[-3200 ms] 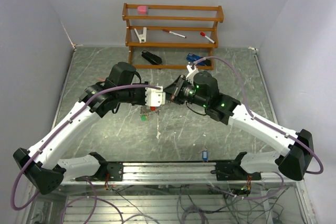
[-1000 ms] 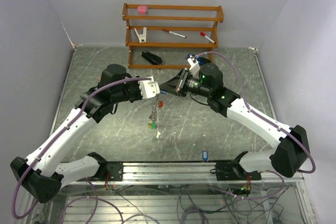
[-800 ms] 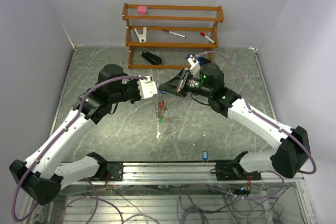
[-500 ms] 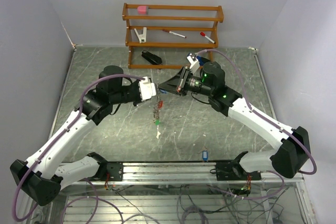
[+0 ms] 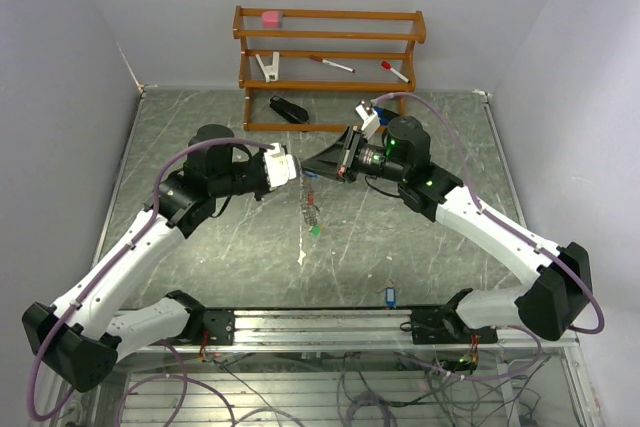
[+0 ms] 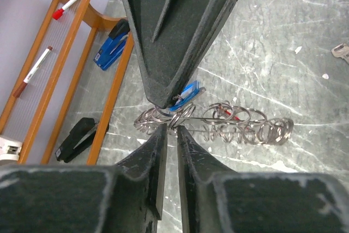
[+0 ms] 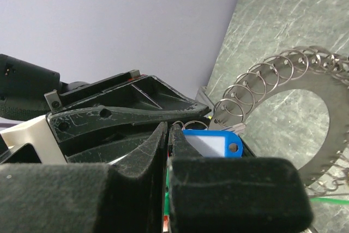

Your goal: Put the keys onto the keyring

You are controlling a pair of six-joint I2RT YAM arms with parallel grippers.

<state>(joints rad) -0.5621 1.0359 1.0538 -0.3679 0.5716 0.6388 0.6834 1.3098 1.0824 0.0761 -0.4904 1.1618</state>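
The keyring (image 5: pixel 311 207), a thin ring fringed with small silvery rings, hangs in the air between my two grippers, with a green tag (image 5: pixel 316 231) at its low end. My left gripper (image 5: pixel 300 175) is closing on a small wire loop of the keyring; the left wrist view shows the keyring (image 6: pixel 229 124) edge-on just past the gripper (image 6: pixel 172 129). My right gripper (image 5: pixel 314 173) meets it tip to tip and is shut on the ring of a key with a blue tag (image 7: pixel 210 144), right beside the keyring (image 7: pixel 234 107). A second blue-tagged key (image 5: pixel 389 296) lies near the front edge.
A wooden rack (image 5: pixel 330 57) stands at the back with pens, a clip and a pink block. A black stapler (image 5: pixel 288 109) and a blue stapler (image 5: pixel 370 112) lie behind its lowest front rail. A small white scrap (image 5: pixel 300 259) lies on the table.
Both grippers have stayed high above the table with the keyring, which still hangs free. Over the last second the left gripper drew back slightly and the hanging ring swung right.
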